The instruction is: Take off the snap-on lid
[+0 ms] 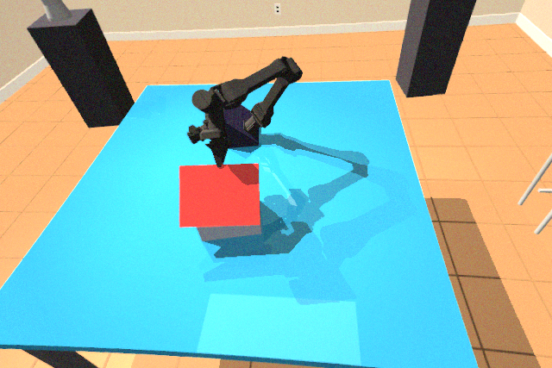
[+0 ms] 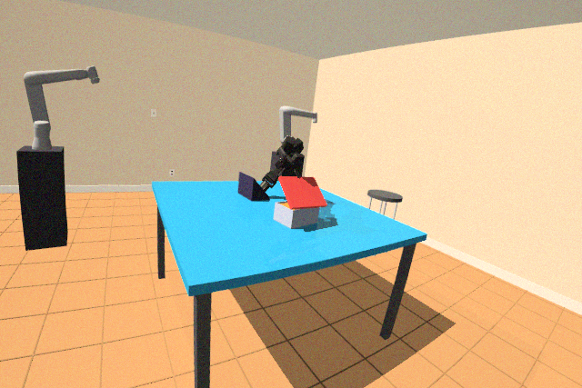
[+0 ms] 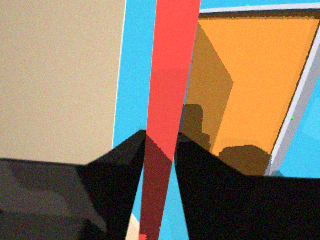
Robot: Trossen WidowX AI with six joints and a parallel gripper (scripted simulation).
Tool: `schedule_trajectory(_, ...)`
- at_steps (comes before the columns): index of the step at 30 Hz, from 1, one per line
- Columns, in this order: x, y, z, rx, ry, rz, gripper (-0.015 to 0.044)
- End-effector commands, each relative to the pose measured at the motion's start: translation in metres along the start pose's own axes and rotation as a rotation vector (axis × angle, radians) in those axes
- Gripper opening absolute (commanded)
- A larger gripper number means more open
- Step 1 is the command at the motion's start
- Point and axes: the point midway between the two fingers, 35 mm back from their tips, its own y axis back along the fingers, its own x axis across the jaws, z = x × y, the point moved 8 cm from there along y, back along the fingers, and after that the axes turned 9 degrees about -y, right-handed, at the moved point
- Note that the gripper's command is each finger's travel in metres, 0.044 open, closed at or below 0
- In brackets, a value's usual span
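The red lid (image 1: pixel 219 196) (image 2: pixel 303 193) (image 3: pixel 172 65) is steeply tilted over the storage box, its arm-side edge raised and its opposite edge low at the box's far side. The light grey storage box (image 1: pixel 229 232) (image 2: pixel 300 217) (image 3: pixel 303 75) stands on the blue table (image 1: pixel 134 265) (image 2: pixel 225 243); its orange inside shows in the wrist view. My gripper (image 1: pixel 219 165) (image 3: pixel 161 134) is shut on the lid's raised edge, one black finger on each side. Whether the lid's low edge touches the box is hard to tell.
A dark wedge-shaped block (image 1: pixel 241 125) (image 2: pixel 251 186) stands on the table beside the arm's base, behind the box. Two grey arms on dark pedestals (image 1: pixel 82 70) (image 1: pixel 435 39) stand beyond the table. A round stool (image 2: pixel 384 195) stands off the table's side.
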Motion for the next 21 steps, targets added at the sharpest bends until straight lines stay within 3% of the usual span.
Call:
schedule_trajectory(1, 0.008, 0.007, -0.001, 0.001, 0.013, 0.011, 0.0)
schedule_trajectory(21, 0.0, 0.008, -0.024, 0.002, 0.012, 0.011, 0.0)
